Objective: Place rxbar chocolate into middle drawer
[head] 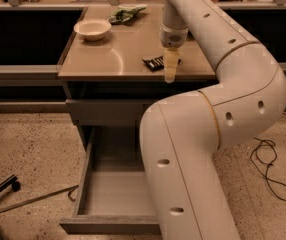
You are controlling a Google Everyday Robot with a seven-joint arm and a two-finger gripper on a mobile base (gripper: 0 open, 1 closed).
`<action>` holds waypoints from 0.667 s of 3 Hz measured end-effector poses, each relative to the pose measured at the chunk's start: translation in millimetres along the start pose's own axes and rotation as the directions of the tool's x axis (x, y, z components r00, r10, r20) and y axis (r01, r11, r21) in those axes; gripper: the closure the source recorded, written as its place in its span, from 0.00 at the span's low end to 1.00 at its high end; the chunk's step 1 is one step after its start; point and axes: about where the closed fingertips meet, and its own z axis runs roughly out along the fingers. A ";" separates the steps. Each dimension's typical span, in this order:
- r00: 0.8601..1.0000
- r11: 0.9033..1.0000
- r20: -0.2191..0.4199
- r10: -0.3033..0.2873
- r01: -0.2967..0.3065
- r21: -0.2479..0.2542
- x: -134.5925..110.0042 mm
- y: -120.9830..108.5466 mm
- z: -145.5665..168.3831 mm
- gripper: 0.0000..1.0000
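Note:
The rxbar chocolate (154, 62), a flat black bar with white lettering, lies on the tan countertop near its front right edge. My gripper (169, 68) hangs down from the arm right over the bar's right end, and it hides that end. Whether it touches the bar cannot be made out. Below the counter the middle drawer (108, 225) is pulled out towards the camera, a deep grey box with nothing visible inside. My arm's large white links cover the drawer's right half.
A white bowl (92, 29) sits at the counter's back left and a green snack bag (126, 13) at the back middle. A closed grey drawer front (105, 112) is under the countertop. A black cable (268, 171) lies on the floor at right, and a rod (28, 202) at left.

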 end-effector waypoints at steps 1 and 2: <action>1.000 1.000 -0.016 0.002 -0.002 0.003 1.1 2.9 -8.8 0.00; 1.000 0.999 -0.021 0.004 -0.004 0.034 0.7 -2.2 -13.9 0.00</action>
